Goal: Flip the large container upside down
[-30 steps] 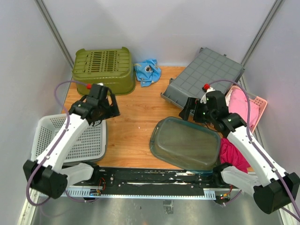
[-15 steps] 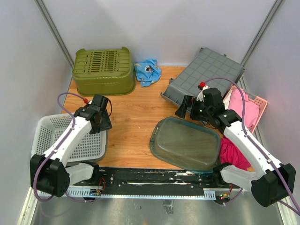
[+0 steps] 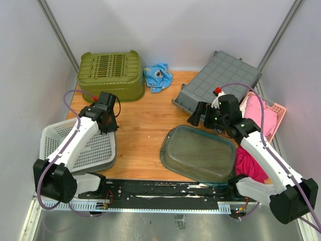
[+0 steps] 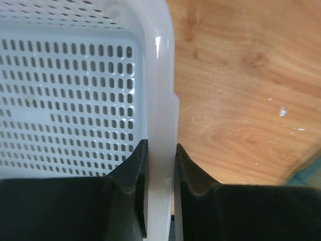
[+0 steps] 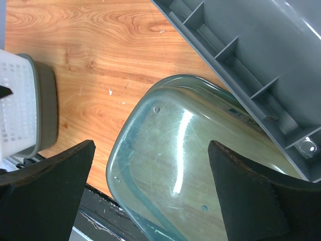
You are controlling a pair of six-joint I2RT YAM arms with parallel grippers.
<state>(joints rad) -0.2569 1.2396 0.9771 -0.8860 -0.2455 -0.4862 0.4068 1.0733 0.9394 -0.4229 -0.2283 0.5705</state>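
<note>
The large container is a white perforated basket at the table's left, open side up and nested in a grey tub. My left gripper is shut on its far right rim; in the left wrist view the white rim runs straight between both black fingers. That corner sits slightly raised and the basket is tilted. My right gripper hangs open with nothing in it, over the far edge of a clear tub, nothing touching its fingers.
The clear tub lies upside down at front right. A grey crate leans upside down behind it. A green basket sits inverted at back left beside a blue cloth. A pink basket and magenta cloth lie far right.
My left gripper came down from above the table onto the white basket's rim and closed on it; that corner has lifted a little. The right arm has barely moved.
</note>
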